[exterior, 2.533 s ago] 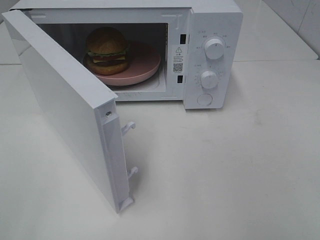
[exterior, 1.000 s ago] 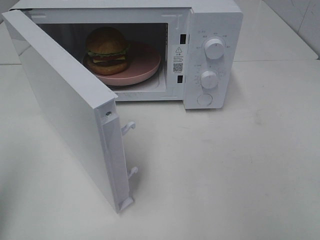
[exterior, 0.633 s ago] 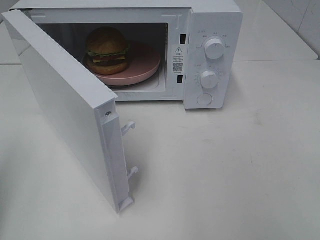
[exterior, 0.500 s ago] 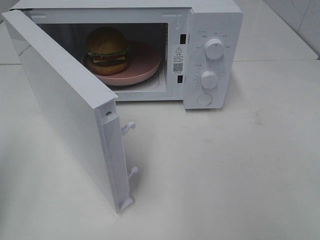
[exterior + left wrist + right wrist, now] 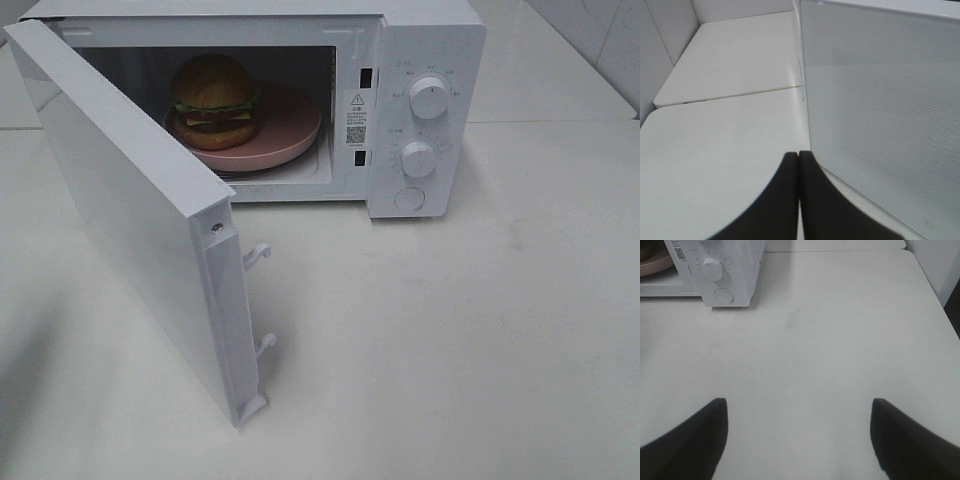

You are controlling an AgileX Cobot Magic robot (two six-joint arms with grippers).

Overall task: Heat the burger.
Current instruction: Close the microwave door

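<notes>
Closing the door is, I judge, the step in hand. The left gripper, its dark fingers pressed together with nothing between them, sits just beside the outer face of the microwave door. A shut tip makes a fair pusher. It should press flat on the panel near the free edge, well away from the hinge, and follow the swing round so it doesn't skid off.

The right gripper hangs with its jaws wide apart over the table, facing its bare top.

From the high camera the door stands out toward 7 o'clock, with its latch hooks exposed. The burger rests inside the microwave at 11 o'clock. It sits on the 9 o'clock side of the pink plate, clear of the doorway.
</notes>
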